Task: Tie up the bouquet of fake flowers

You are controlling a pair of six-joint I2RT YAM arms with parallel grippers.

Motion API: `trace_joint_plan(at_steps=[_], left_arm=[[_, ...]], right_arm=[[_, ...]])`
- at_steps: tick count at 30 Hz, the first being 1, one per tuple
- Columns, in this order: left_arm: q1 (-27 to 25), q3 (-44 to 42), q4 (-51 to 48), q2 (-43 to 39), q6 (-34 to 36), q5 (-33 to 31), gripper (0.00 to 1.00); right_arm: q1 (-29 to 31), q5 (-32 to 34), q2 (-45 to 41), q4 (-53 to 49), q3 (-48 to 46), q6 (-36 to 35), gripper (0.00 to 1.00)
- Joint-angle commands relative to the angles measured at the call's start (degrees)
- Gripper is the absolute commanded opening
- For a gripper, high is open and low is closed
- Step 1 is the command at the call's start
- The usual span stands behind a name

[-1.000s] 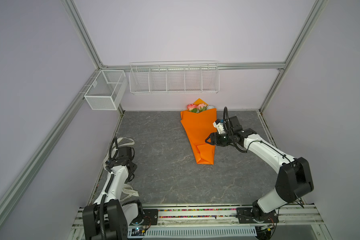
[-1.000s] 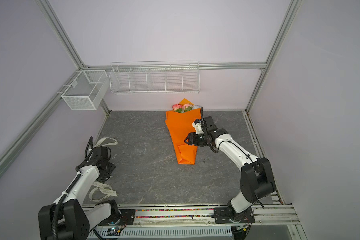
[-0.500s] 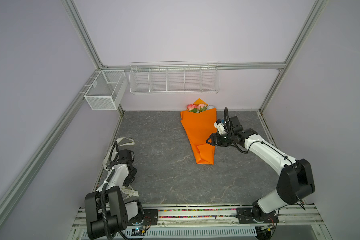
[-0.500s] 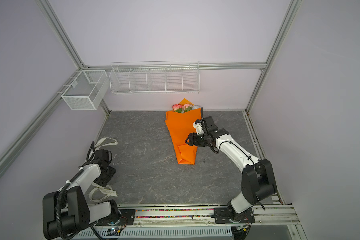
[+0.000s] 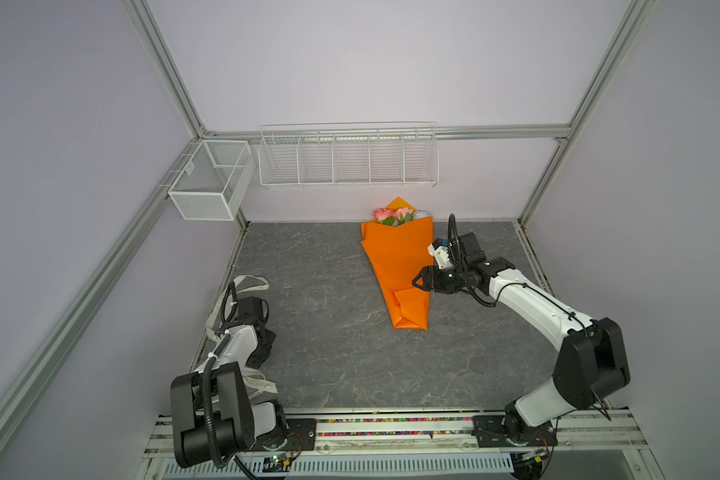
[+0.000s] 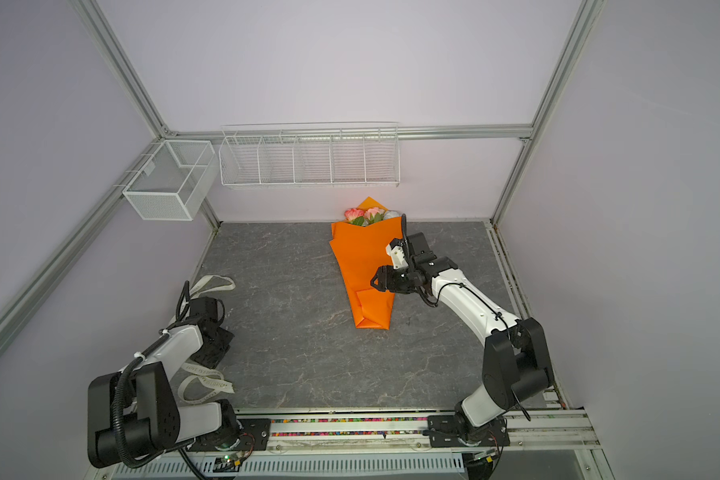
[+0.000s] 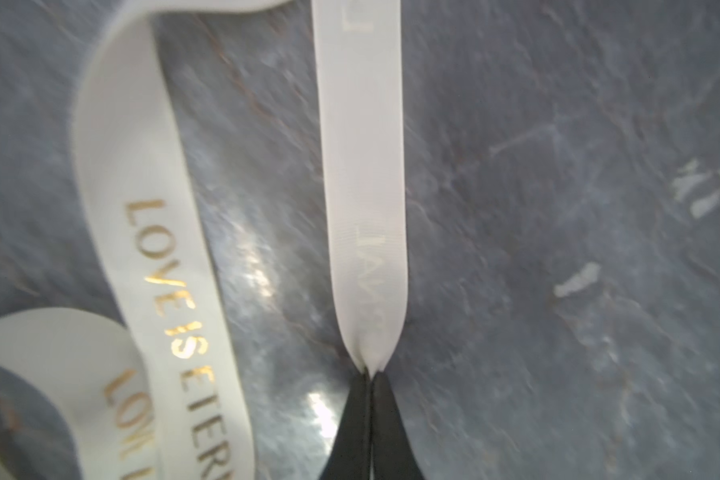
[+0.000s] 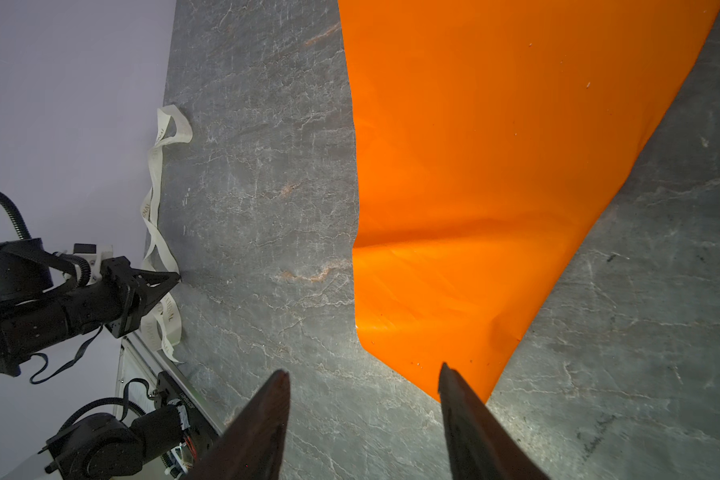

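My left hand [image 7: 368, 374] pinches the satin cream ribbon [image 7: 362, 166], gold-lettered, at the left edge of the grey veined table [image 5: 333, 357]. My right hand [image 8: 363, 369] gapes wide beside the smooth orange paper-cone bouquet [image 5: 398, 266], which lies flat mid-table, roses [image 5: 393, 215] at its far end.

ribbon [image 7: 362, 166] far left, bouquet [image 5: 398, 266] centre-back

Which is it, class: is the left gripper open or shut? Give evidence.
Shut. In the left wrist view the left gripper has its black jaws pressed together, pinching the cream ribbon between them.
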Motion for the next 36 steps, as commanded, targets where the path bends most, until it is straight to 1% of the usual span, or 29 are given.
trace_joint_plan(at_steps=[1, 3, 6, 8, 10, 12, 14, 17, 20, 23, 27, 28, 30, 33, 36], left_arm=[[-6.6, -0.1, 0.9, 1.5, -0.6, 12.2, 0.0], [-13.1, 2.6, -0.6, 0.1, -2.7, 11.6, 0.0], [-24.3, 6.8, -0.5, -2.0, -7.5, 10.6, 0.0], [-31.8, 9.1, 2.4, -2.3, -10.1, 11.0, 0.0], [-38.3, 11.5, 6.7, -1.2, -10.5, 12.0, 0.0], [-44.1, 15.2, 9.9, 1.7, -9.4, 14.4, 0.0], [-50.1, 20.3, 10.1, 5.7, -7.7, 15.4, 0.0], [-56.9, 27.0, 10.2, 10.6, -5.4, 17.2, 0.0], [-60.9, 30.8, 9.9, 12.5, -4.4, 17.5, 0.0], [-63.2, 29.0, 13.3, 10.1, -4.0, 18.6, 0.0], [-64.1, 22.1, 18.9, 4.2, -4.1, 20.5, 0.0], [-64.2, 20.6, 19.8, 2.8, -4.0, 21.2, 0.0], [-64.1, 18.9, 20.4, 0.7, -3.7, 22.3, 0.0], [-64.2, 17.3, 22.0, -1.0, -3.5, 23.5, 0.0], [-64.3, 17.0, 23.1, -1.0, -2.9, 25.3, 0.0]], right_arm=[[0.4, 1.8, -2.1, -0.2, -1.9, -0.5, 0.6], [0.4, 2.7, -3.5, -0.3, -2.9, -0.5, 0.6], [0.4, 3.3, -5.8, -0.1, -5.1, -0.2, 0.61], [0.5, 3.0, -8.0, 0.9, -7.5, 1.0, 0.61], [0.4, 2.6, -10.3, 2.5, -10.5, 2.5, 0.61], [0.4, 3.0, -12.8, 3.8, -13.5, 4.0, 0.6], [0.4, 4.2, -15.1, 4.7, -16.2, 5.3, 0.6], [0.4, 5.1, -17.1, 4.1, -18.1, 6.0, 0.58], [0.0, 4.0, -18.3, 3.8, -19.1, 7.2, 0.57], [-0.9, 2.4, -18.3, 3.7, -19.4, 9.1, 0.57], [-2.5, -7.3, -14.5, 6.3, -17.6, 11.9, 0.62], [-2.3, -9.1, -12.9, 6.3, -16.3, 12.1, 0.65], [-1.3, -13.0, -10.7, 7.5, -14.7, 13.0, 0.65], [1.2, -15.1, -8.6, 12.8, -15.0, 19.2, 0.7], [3.9, -15.1, -6.6, 15.9, -15.1, 25.0, 0.71]])
